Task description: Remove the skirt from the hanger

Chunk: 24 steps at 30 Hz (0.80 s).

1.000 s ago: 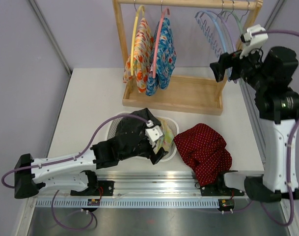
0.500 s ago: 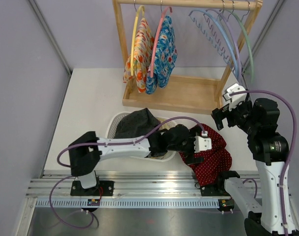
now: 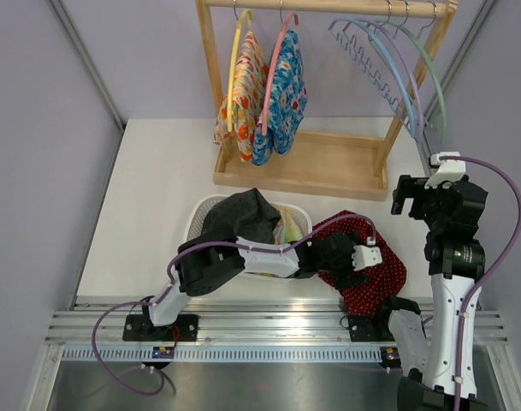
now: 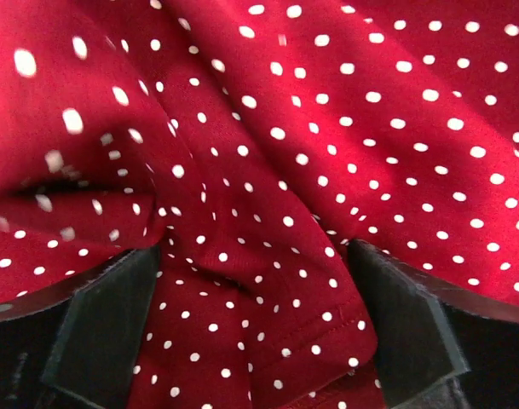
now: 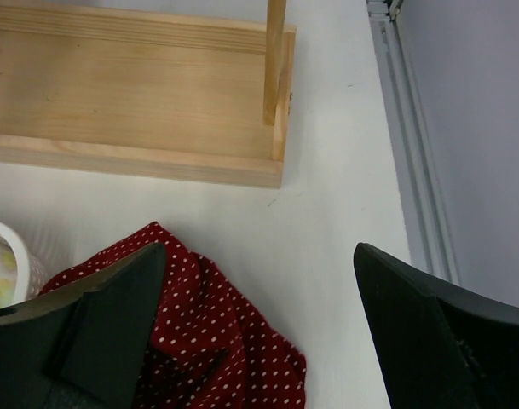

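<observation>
A dark red skirt with white dots lies crumpled on the table, off any hanger. My left gripper is pressed down into it, and in the left wrist view a fold of the red skirt bulges between the open fingers. My right gripper hangs open above the table's right side, holding nothing; in its wrist view the red skirt lies below its left finger. An orange floral skirt and a blue floral skirt hang on a yellow and a pink hanger.
The wooden rack stands at the back, with three bare hangers on its right end. A white basket holding a black garment sits left of the red skirt. The table's right rail runs beside my right gripper.
My left arm has swung right from the basket onto the red skirt. My right arm has dropped away from the bare hangers and come nearer, over the table's right side.
</observation>
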{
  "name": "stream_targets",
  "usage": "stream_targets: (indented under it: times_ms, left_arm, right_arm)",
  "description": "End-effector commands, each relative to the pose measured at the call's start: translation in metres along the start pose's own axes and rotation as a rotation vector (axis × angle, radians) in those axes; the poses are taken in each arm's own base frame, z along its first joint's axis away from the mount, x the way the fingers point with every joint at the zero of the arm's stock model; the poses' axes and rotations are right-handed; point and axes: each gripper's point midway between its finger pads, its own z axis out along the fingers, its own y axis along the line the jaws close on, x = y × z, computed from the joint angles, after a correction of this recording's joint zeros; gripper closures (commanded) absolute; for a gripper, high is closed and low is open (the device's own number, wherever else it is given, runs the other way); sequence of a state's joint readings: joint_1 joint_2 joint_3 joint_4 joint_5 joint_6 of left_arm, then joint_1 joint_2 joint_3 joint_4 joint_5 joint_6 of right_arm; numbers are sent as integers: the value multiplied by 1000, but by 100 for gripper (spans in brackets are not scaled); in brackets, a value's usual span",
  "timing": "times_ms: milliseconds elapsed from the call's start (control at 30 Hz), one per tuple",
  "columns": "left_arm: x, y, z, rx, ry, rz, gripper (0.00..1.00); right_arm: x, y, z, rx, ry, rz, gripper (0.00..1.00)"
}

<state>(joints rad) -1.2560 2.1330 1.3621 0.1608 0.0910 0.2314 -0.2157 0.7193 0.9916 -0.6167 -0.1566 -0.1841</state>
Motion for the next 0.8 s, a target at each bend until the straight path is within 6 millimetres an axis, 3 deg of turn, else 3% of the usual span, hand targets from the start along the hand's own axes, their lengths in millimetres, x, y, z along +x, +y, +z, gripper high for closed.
stream_targets:
  times_ms: [0, 133, 167, 200, 233, 267, 300, 367, 400, 433, 533, 600, 633, 700, 767]
  left_arm:
    - [8, 24, 19, -142, 10, -50, 11]
    - [26, 22, 26, -148, 40, -63, 39]
    - [19, 23, 24, -153, 17, -71, 49]
    - [18, 23, 22, -157, 8, -73, 69]
    - [19, 23, 17, -161, 1, -71, 77]
    - [1, 26, 9, -170, -50, -70, 85]
    - [-8, 28, 2, -176, -74, -67, 100]
    - [-23, 32, -11, -191, -114, -55, 100]
    - [-48, 36, -28, -202, -167, -50, 100]
    - [-52, 37, -36, -208, -179, -48, 100]
    - [-97, 46, -80, -244, -282, -40, 100]
    - [-106, 49, -101, -263, -298, -43, 100]
    - [-125, 54, -126, -288, -343, -48, 100]
    - [-131, 55, -148, -307, -350, -44, 100]
    - [-149, 59, -183, -341, -403, -46, 100]
  right_arm:
    - [-14, 7, 3, -42, -81, 78, 1]
    - [0, 13, 9, -84, -66, 102, 1]
    - [2, 13, 10, -84, -65, 108, 1]
    - [3, 13, 10, -87, -67, 109, 1]
    - [8, 12, 12, -86, -55, 114, 1]
    - [8, 11, 11, -82, -60, 112, 1]
    - [9, 10, 12, -76, -61, 113, 1]
    - [11, 7, 12, -64, -56, 116, 1]
    - [10, 6, 12, -56, -58, 117, 1]
    - [11, 4, 12, -47, -58, 117, 0]
    - [11, -2, 11, -18, -61, 122, 0]
    - [10, -3, 11, -9, -64, 122, 0]
    - [10, -5, 11, -2, -67, 124, 1]
    - [10, -6, 10, 2, -67, 126, 0]
    - [11, -7, 10, 5, -65, 127, 0]
